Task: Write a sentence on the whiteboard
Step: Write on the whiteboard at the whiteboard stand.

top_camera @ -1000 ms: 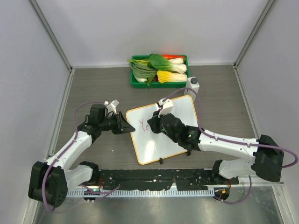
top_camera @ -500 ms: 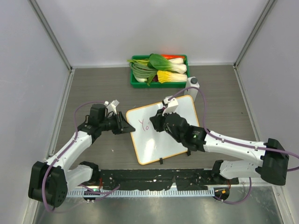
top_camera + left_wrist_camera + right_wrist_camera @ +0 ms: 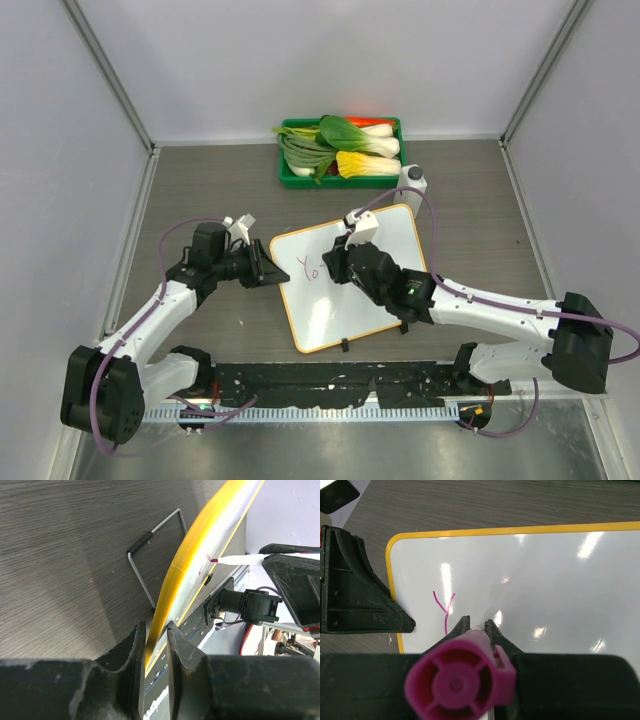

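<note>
Right gripper (image 3: 476, 626) has shifted slightly rightward over the flat white, orange-rimmed whiteboard (image 3: 318, 312), which lies mid-way across the dark wood-grain worktop (image 3: 200, 180); left gripper (image 3: 156, 628) is unchanged. Right jaws are closed on the magenta-capped marker (image 3: 459, 685). Left jaws, narrowly parted, pinch the board's left rim. Only the first pink letters of the sentence (image 3: 445, 611) exist. Risk: writing pressure may pivot the board if the rim pinch slips, distorting strokes. The marker may also twist in the jaws.

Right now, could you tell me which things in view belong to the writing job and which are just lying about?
Job: whiteboard, clamped at its edge by the left tool; pink marker in the right tool; the started pink writing.
Lying about: green tray of vegetables; small white container.
</note>
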`<state>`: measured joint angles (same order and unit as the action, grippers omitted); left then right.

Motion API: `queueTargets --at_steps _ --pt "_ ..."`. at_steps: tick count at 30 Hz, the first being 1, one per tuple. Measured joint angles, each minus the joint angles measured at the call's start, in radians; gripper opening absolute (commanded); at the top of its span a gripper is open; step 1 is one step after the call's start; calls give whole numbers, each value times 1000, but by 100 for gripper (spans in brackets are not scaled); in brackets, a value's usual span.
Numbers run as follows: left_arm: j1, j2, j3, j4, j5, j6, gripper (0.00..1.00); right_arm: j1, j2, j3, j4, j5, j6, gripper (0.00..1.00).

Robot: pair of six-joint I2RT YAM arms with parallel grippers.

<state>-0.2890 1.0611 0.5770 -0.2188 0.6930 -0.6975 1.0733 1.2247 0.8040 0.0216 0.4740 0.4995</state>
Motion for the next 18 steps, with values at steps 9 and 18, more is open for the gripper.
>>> queueTargets --at_steps 9,18 --pt "0 0 0 0 0 0 4 0 0 -3 1 1 0 1" --pt "0 0 0 0 -1 0 4 -2 -1 -13 18 0 4 1"
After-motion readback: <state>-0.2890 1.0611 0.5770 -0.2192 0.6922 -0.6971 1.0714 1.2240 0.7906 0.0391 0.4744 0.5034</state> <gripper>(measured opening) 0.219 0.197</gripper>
